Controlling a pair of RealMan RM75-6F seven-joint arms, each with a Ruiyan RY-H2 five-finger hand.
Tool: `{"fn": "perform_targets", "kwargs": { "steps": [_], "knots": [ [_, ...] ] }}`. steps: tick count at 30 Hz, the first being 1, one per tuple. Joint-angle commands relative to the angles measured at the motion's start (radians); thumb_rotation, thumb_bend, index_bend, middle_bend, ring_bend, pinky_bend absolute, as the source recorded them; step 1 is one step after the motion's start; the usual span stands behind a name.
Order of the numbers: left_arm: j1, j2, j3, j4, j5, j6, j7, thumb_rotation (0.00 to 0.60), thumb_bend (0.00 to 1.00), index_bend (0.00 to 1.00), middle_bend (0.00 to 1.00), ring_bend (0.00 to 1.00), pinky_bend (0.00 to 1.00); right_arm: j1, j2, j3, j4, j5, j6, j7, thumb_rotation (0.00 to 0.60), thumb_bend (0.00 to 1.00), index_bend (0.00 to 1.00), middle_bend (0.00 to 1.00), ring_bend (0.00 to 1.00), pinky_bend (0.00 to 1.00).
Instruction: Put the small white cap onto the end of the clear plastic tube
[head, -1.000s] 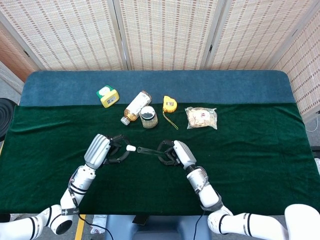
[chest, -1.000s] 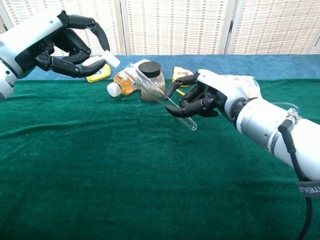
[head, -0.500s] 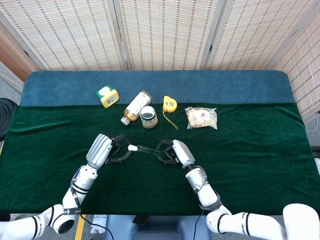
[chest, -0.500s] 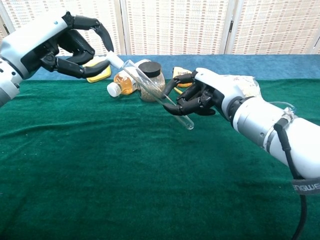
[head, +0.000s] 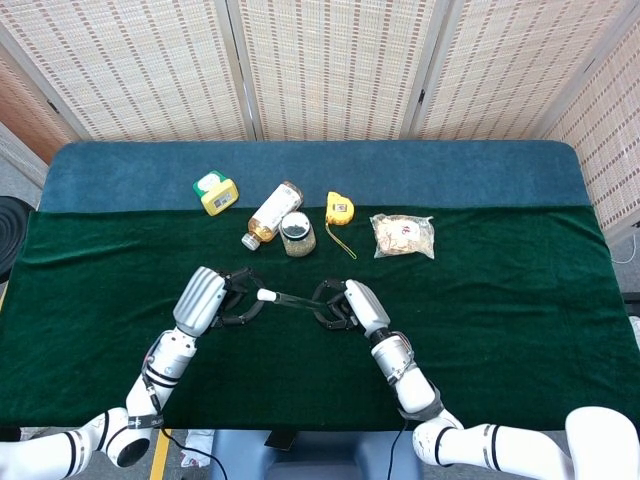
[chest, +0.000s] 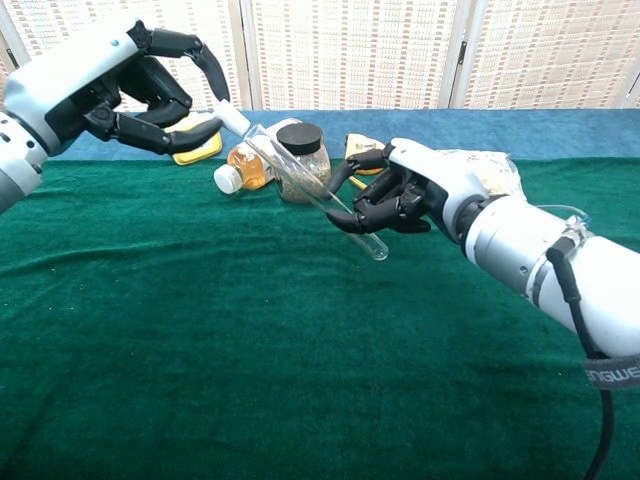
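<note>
The left hand (chest: 130, 90) pinched the cap (chest: 232, 119) between thumb and fingertip, and the right hand (chest: 400, 195) gripped the tube (chest: 315, 190) partway along, holding it tilted above the green cloth (chest: 200, 350) with its open end raised toward the left hand and its rounded end low, pointing down to the right. A second before, a clear gap had separated cap and tube mouth; half a second before, the gap had closed; at this moment the cap sat right at the tube's open end, touching it or already started on, though neither view was sharp enough to say whether it was fully seated. In the head view the cap (head: 266, 295) and tube (head: 295, 299) lay in one line between the left hand (head: 205, 298) and the right hand (head: 352, 305). The change meant the alignment step was most likely done and only the final press remained; a slight push along the tube's axis would probably finish it, with the risk that an off-axis push could tip the cap away. Behind, well apart from the hands, lay a bottle (head: 272, 213), a jar (head: 297, 233), a tape measure (head: 340, 208), a yellow box (head: 216, 192) and a bag (head: 403, 236).
</note>
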Motion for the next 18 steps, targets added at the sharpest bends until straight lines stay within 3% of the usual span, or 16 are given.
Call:
{"fn": "perform_targets", "kwargs": {
  "steps": [1,18],
  "knots": [
    [-0.001,-0.001,0.0,0.0,0.001,0.001,0.002,0.6,0.5,0.63,1.0,0.89,0.84,0.001,-0.001,0.0,0.001,0.001,0.001,-0.003,0.6,0.64,0.77,0.96,1.0,1.0],
    [-0.01,-0.008,0.003,0.001,-0.001,-0.005,0.014,0.6,0.5,0.63,1.0,0.89,0.84,0.01,-0.011,0.009,0.002,0.011,-0.001,-0.007,0.6,0.64,0.77,0.96,1.0,1.0]
  ]
}}
